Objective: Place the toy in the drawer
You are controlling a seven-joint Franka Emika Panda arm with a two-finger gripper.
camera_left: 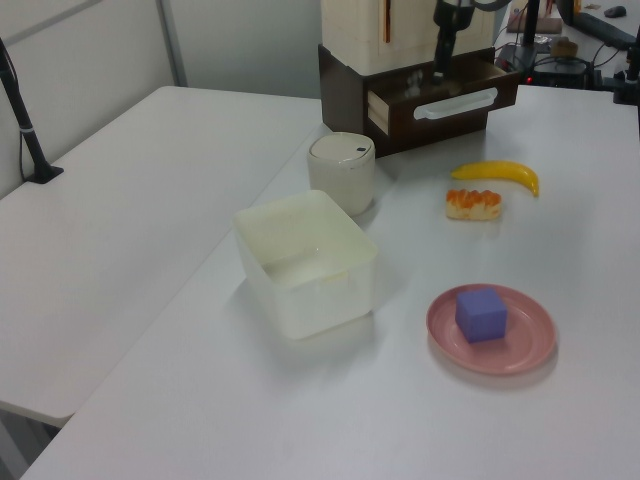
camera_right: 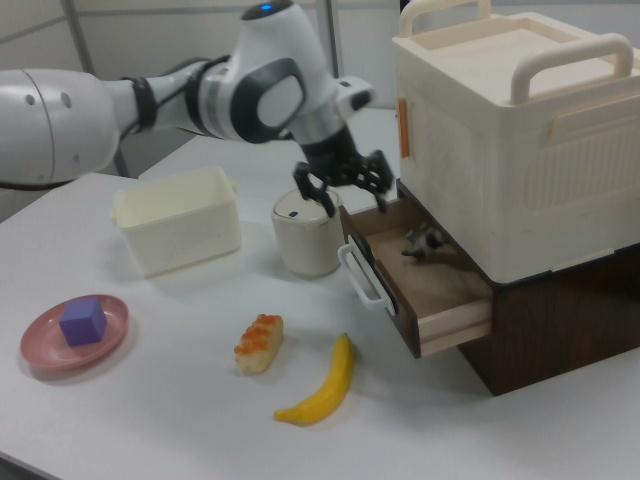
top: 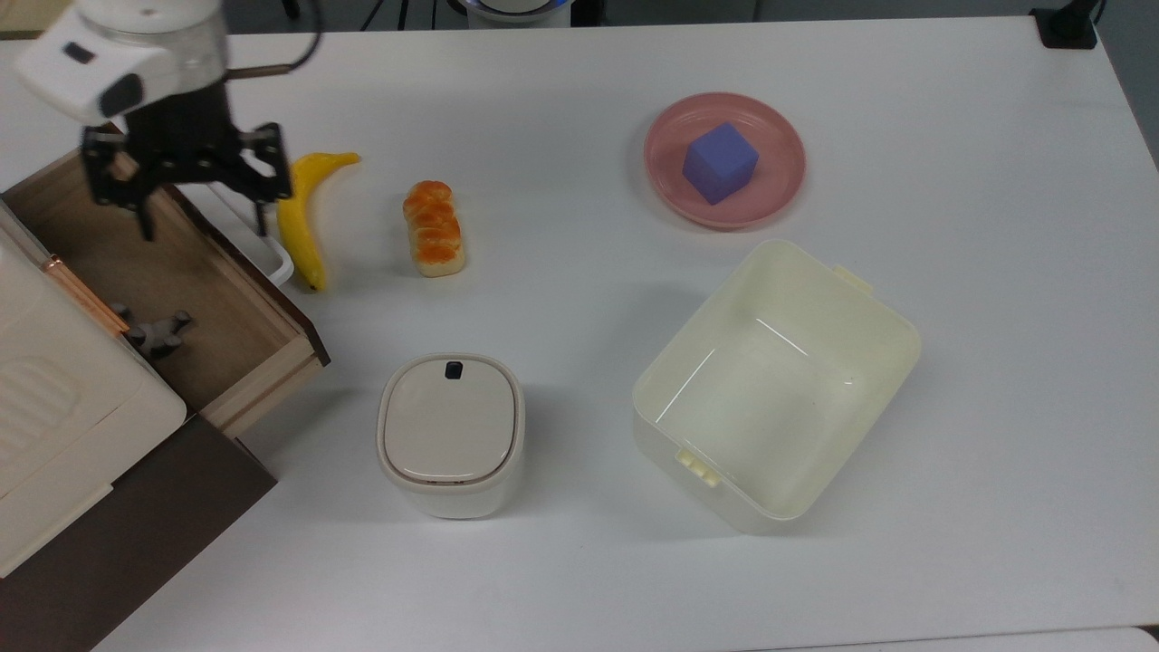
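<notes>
In the top view the gripper (top: pixel 201 217) hangs over the far end of the drawer (top: pixel 231 312), its fingers spread wide and holding nothing. The toy (top: pixel 156 332) lies on the drawer floor, close under the edge of the cream box (top: pixel 54 398) that sits above, well apart from the gripper. On the white table (top: pixel 579 72), a banana (top: pixel 301 210) lies just beside the drawer's white handle (top: pixel 272 249), with the bread loaf (top: pixel 434 226) near it.

The left view shows the drawer's dark front panel (camera_left: pixel 450 100) and handle face-on, with the arm above it; part of the drawer's inside shows here.

The right view looks into the open drawer (camera_right: pixel 440 300): the toy (camera_right: pixel 427 241) rests deep inside by the cabinet, and the spread gripper (camera_right: pixel 345 192) hovers above the drawer's front corner.
</notes>
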